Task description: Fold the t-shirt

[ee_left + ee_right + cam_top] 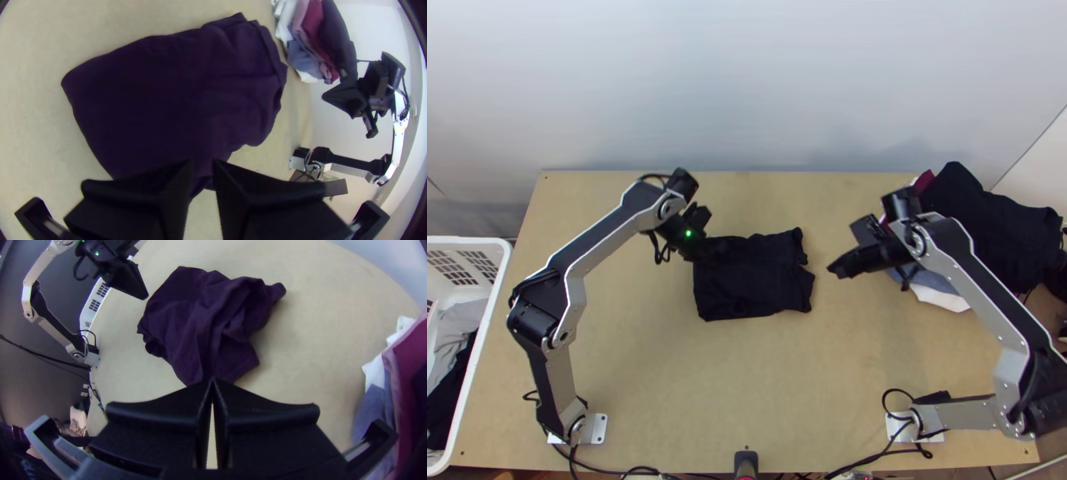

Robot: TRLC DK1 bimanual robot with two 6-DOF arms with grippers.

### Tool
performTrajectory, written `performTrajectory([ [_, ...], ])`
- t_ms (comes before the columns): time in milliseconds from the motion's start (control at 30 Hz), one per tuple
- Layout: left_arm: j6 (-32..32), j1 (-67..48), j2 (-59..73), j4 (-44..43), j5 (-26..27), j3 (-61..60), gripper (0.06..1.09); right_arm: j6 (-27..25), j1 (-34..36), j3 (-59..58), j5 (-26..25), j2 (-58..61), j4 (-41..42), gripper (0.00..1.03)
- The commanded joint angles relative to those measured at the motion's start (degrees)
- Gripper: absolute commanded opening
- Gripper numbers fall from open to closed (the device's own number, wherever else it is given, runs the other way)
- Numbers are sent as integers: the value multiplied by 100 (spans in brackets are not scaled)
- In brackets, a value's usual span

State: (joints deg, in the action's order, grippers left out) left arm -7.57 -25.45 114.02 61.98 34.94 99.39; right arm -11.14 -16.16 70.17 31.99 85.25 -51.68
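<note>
- Table (667,400): light wooden work surface, spanning the frame's middle and bottom in the top view.
- Left arm (607,236) and right arm (979,288): bases at lower left and lower right.
- White basket (491,308): left edge of frame, with garments inside.
- Clothes pile (987,224): upper right, partly behind the right arm.
- T-shirt (747,276): centre of frame, lying as a compact, roughly rectangular packet; right-hand edge uneven and creased. Step in hand, as judged: late folding or squaring of the packet. The number of folds cannot be determined.
- Left gripper (203,162): over the packet's upper left corner in the top view; fingers slightly apart, nothing visibly clamped. Contact with the cloth cannot be confirmed. Next move, if a further fold is intended: secure a corner before lifting.
- Right gripper (212,381): right of the packet in the top view, apart from it; fingertips together, no cloth between them. Next move should require opening, then approaching the uneven edge to straighten it.
</note>
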Motion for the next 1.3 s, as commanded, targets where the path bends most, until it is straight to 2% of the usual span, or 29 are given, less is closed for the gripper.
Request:
performTrajectory([
  [0,-227,32,-222,-783,-224,-1159,10,59,-757,735,159,791,9,3],
  [100,-245,-65,-213,-915,-409,-1344,10,85,-1196,1165,229,1239,62,3],
  [300,-236,-153,-213,-1082,-673,-1599,10,200,-1583,1781,624,2241,290,3],
  [400,-245,-171,-222,-1109,-716,-1669,10,270,-1565,1798,862,2760,607,3],
  [633,-236,-206,-222,-1117,-840,-1748,10,112,-1056,1675,800,3797,1195,3],
  [733,-227,-215,-187,-1126,-848,-1748,10,77,-730,1631,783,3718,1195,3],
  [900,-227,-241,-143,-1153,-989,-1739,10,-170,-326,1368,387,3366,1116,3],
  [1067,-218,-258,-90,-1153,-1033,-1757,10,-328,87,893,378,2900,914,3],
  [1233,-192,-434,-257,-1082,-1024,-1810,10,-266,474,506,387,2233,694,3],
  [1267,-192,-478,-310,-1038,-1024,-1810,10,-249,500,497,378,2118,510,8],
])
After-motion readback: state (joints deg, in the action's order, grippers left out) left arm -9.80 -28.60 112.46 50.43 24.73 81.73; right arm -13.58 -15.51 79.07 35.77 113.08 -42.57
